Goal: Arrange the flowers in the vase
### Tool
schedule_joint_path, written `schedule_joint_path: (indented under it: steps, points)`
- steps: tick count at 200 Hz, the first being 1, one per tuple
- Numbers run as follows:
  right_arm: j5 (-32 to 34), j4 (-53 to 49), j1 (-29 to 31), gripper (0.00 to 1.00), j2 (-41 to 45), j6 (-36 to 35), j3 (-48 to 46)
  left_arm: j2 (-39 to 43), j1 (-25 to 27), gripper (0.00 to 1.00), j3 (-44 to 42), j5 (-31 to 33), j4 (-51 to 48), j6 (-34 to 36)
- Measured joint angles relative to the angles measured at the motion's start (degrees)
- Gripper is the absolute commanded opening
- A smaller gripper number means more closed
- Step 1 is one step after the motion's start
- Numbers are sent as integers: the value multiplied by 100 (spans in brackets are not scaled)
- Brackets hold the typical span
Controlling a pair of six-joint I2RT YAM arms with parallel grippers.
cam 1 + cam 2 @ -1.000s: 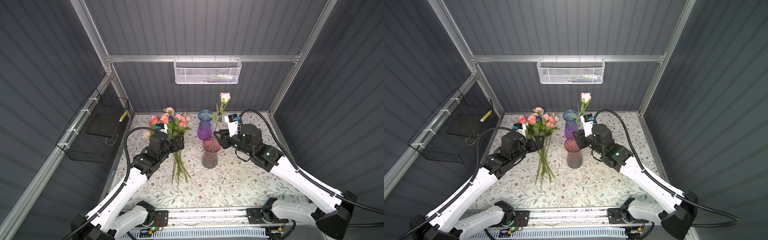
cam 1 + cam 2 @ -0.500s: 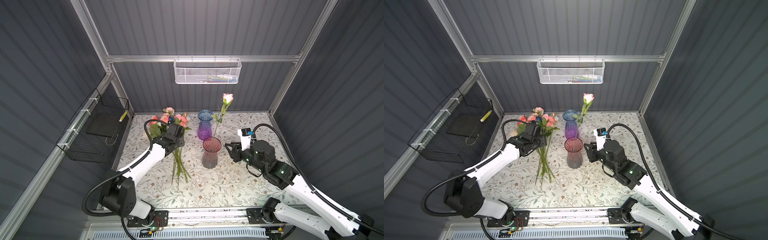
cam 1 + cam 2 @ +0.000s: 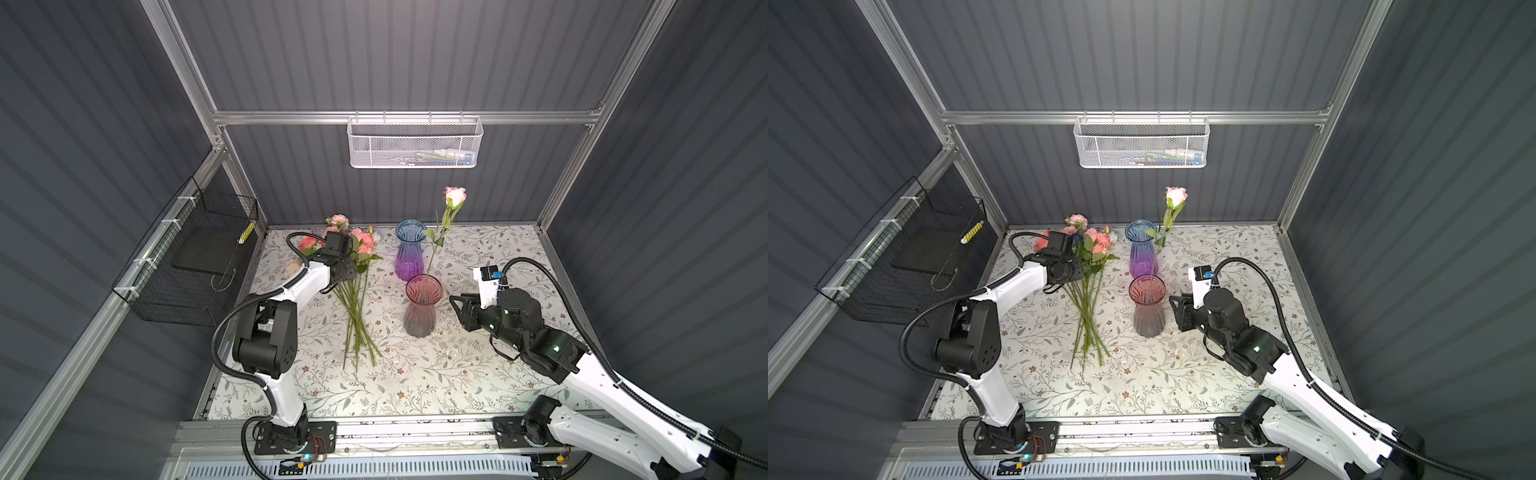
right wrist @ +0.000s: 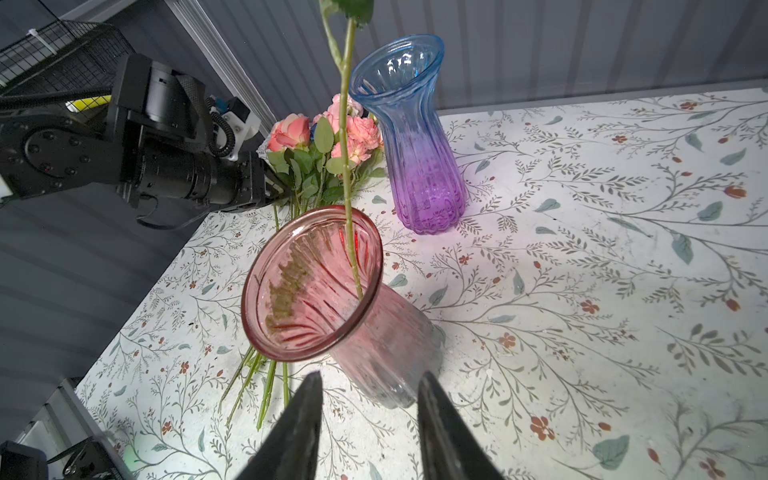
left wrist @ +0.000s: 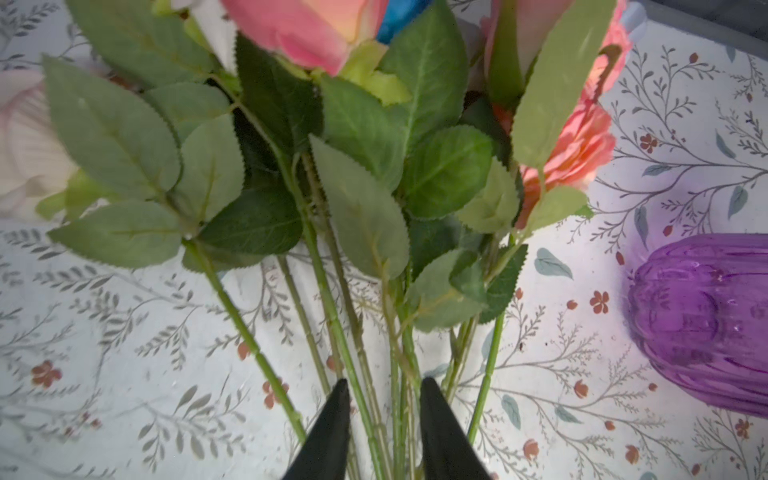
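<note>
Top view: one rose [image 3: 455,196] now stands in the pink vase [image 3: 419,309]. The right gripper [image 3: 457,311] has backed off beside it.
Left wrist view: the left gripper [image 5: 382,384] has narrowed above stems of the flowers [image 5: 332,291] lying on the table [image 5: 124,332]. It does not pinch them yet.
Right wrist view: right jaws part-open, empty.
One stem placed; next pick likely starting.

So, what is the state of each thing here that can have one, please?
pink vase: upright, one rose stem inside.
blue-purple vase: upright, empty.
single rose: standing in the pink vase, leaning on its rim.
bunch of flowers: lying flat, not in any vase.
left hand: jaws above several stems; no grip yet.
right hand: open, empty, beside the pink vase.
</note>
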State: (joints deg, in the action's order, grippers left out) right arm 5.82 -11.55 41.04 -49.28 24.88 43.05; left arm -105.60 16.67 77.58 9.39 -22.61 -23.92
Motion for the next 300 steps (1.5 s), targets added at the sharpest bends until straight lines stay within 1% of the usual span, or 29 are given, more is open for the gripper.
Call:
schedule_joint_path:
  steps: [25, 48, 141, 187, 253, 278, 300]
  points:
    - [-2, 68, 0, 40, 0, 35, -66, -358, 7, 30, 278, -195, 31, 42]
    - [2, 87, -2, 40, 0, 48, -118, -492, 7, 30, 424, -247, 33, 39]
    - [20, 201, -11, 40, -55, 63, -188, -501, 11, 33, 509, -190, -321, 28]
    - [20, 225, -11, 41, -109, 70, -223, -501, 11, 32, 507, -216, -431, 15]
    - [37, 251, -11, 41, -101, 87, -286, -734, 11, 25, 509, -348, -433, -70]
    - [52, 251, -11, 41, -90, 90, -313, -831, 11, 17, 507, -374, -433, -111]
    - [70, 251, -11, 41, -35, 90, -315, -833, 11, 16, 507, -391, -424, -138]
